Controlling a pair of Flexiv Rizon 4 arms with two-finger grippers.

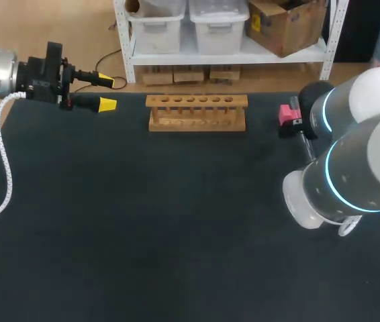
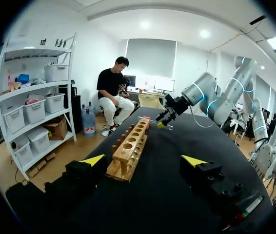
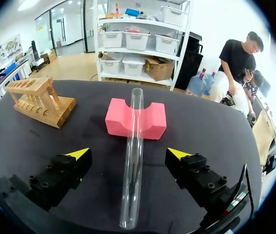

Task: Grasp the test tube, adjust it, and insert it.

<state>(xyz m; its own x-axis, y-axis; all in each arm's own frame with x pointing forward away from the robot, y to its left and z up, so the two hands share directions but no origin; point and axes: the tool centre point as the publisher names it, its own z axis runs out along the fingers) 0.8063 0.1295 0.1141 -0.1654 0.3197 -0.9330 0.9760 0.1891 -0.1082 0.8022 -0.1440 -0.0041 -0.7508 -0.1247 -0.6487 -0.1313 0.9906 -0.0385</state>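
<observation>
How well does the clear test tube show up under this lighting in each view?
Right wrist view: the test tube stands out, pale glints against the dark table; left wrist view: only a faint distant streak; head view: faint, partly hidden by the right gripper.

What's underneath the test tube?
A pink notched block cradles the test tube near its far end; under the rest, black table. Whether the near end touches it is unclear.

Pink foam block (image 3: 116,121) with a notched top, on the black table (image 1: 143,221), near its right far corner.
</observation>
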